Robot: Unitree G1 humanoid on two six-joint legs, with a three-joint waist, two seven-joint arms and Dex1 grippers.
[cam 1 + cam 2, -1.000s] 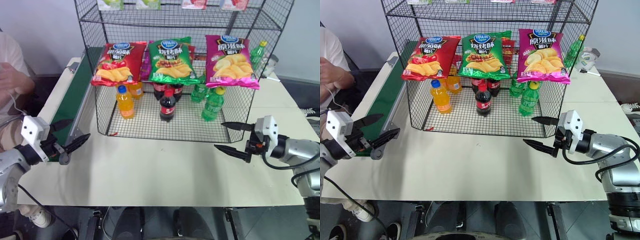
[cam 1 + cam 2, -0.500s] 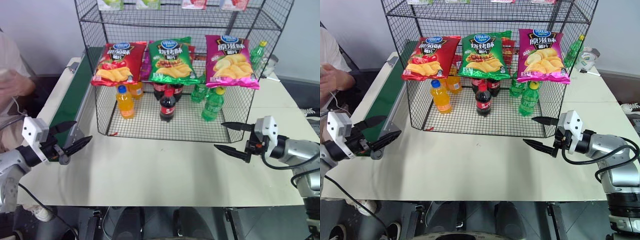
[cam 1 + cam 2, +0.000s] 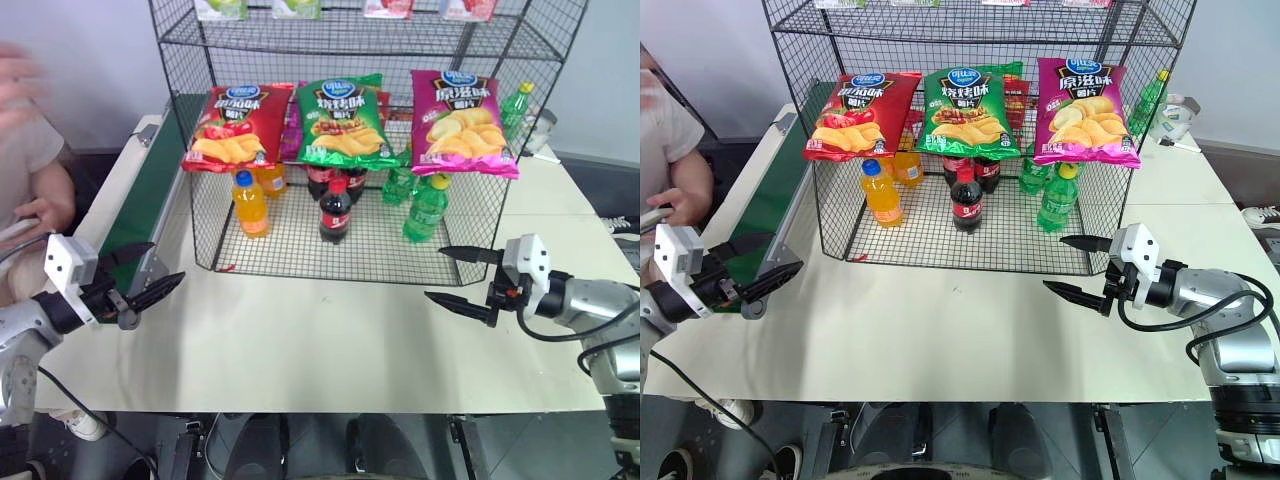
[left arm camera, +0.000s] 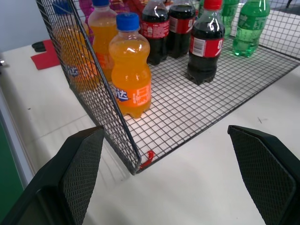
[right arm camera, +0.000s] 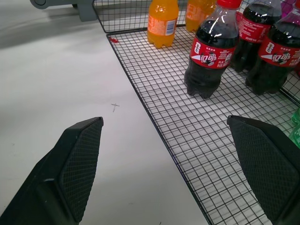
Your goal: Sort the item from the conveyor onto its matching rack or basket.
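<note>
**A:** So what moved? Only the person [image 3: 35, 190] at the left edge of the head view. A second back one hand sat near the chest; this time one arm was a blur up in the upper left corner and a hand [image 3: 45, 215] lay lower by the frame edge. Both arms stayed put.

**B:** And the grippers?

**A:** Left gripper [image 3: 140, 270] sat lower left, fingers spread wide, nothing in them, right at the near end of the conveyor [image 3: 140, 195]. Right gripper [image 3: 464, 280] was lower right, fingers just as wide and empty, off the front right corner of the rack [image 3: 300, 255].

**B:** Where was the green crisp bag [image 3: 345, 125]?

**A:** Already up on the rack, centre of the middle tier, hanging over the front edge between the red crisp bag [image 3: 235, 125] and the magenta-pink crisp bag [image 3: 462, 122]. The visible bit of belt was bare.

**B:** Room to move?

**A:** Loads. The table [image 3: 320, 340] in front of the rack was open from gripper to gripper. The left wrist view had the rack's front corner between the fingers, an orange soda bottle [image 4: 130, 65] just inside the mesh. The right wrist view had the rack's floor edge running diagonally, with cola bottles [image 5: 211, 49] standing back from it.
</note>
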